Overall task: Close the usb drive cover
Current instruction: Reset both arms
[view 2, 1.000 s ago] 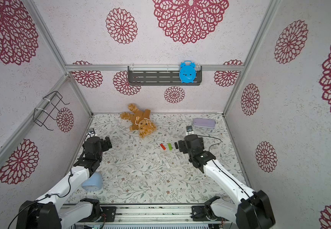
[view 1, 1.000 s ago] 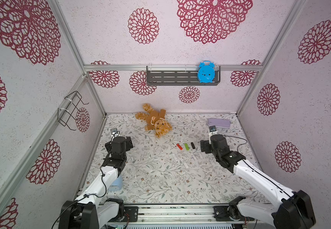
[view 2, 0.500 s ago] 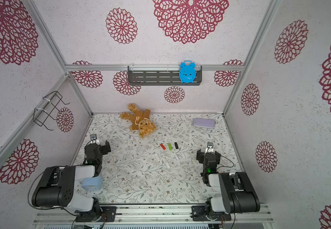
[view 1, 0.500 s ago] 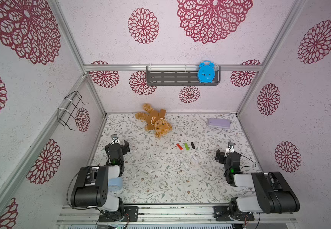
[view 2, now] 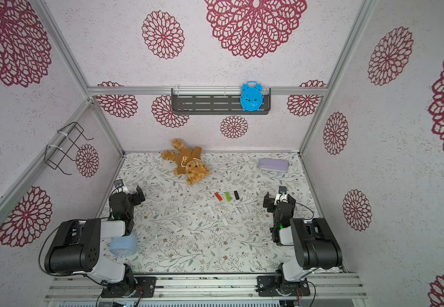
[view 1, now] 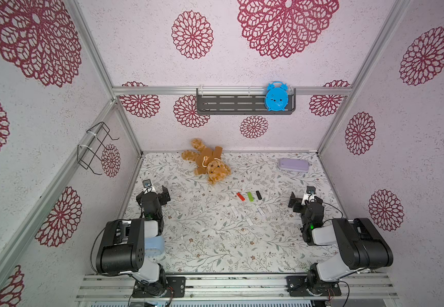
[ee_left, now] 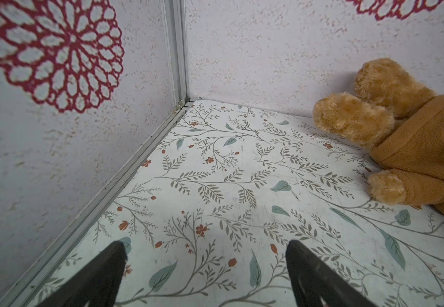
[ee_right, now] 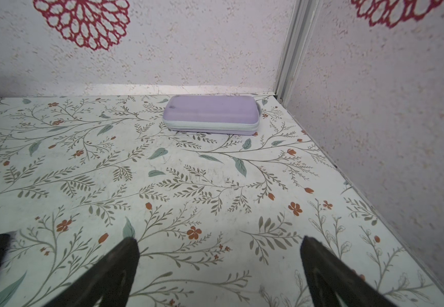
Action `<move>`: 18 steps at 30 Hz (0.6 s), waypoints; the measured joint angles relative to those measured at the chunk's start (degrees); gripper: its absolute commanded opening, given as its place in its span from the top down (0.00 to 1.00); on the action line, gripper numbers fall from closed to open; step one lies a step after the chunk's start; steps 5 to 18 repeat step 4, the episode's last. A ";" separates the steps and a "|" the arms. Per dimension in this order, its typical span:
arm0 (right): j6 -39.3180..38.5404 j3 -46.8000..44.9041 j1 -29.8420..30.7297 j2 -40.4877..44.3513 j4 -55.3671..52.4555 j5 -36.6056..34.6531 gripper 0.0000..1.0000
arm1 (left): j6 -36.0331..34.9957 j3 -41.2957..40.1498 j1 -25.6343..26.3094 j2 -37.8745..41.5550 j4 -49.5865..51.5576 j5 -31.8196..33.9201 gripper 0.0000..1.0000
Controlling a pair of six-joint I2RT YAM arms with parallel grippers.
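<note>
Three usb drives lie side by side mid-table in both top views: red [view 1: 240, 196] [view 2: 218, 196], green [view 1: 250, 196] [view 2: 227, 196] and black [view 1: 258, 195] [view 2: 236, 195]. Small whitish caps [view 1: 259, 211] [view 2: 237, 211] are scattered just in front of them. My left gripper [view 1: 154, 195] [view 2: 126, 197] [ee_left: 205, 244] is open over bare table at the left side, far from the drives. My right gripper [view 1: 305, 200] [view 2: 279, 202] [ee_right: 219, 240] is open at the right side, with nothing between its fingers. The right wrist view shows the black drive at its lower left edge.
A brown teddy bear [view 1: 207, 163] [ee_left: 407, 148] lies at the back, and a lilac zip case [view 1: 293, 164] [ee_right: 210, 115] at the back right. A pale blue object [view 1: 154, 245] sits by the left arm's base. On the back wall, a shelf [view 1: 231, 105] carries a blue clock [view 1: 276, 97].
One second ago both arms were stretched out, the right gripper beside the drives. Both have pulled back and folded at the front sides. Grippers stayed open.
</note>
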State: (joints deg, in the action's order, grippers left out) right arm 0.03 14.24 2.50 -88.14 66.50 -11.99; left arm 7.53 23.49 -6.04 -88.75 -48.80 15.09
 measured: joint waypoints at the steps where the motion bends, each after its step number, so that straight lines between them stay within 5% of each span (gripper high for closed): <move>1: 0.00 0.00 0.00 0.00 0.00 0.00 0.01 | 0.00 0.00 0.00 0.00 -0.02 0.00 0.03; 18: 0.00 0.00 0.00 0.00 0.00 -0.02 0.01 | 0.02 0.04 -0.11 0.00 0.07 -0.42 0.03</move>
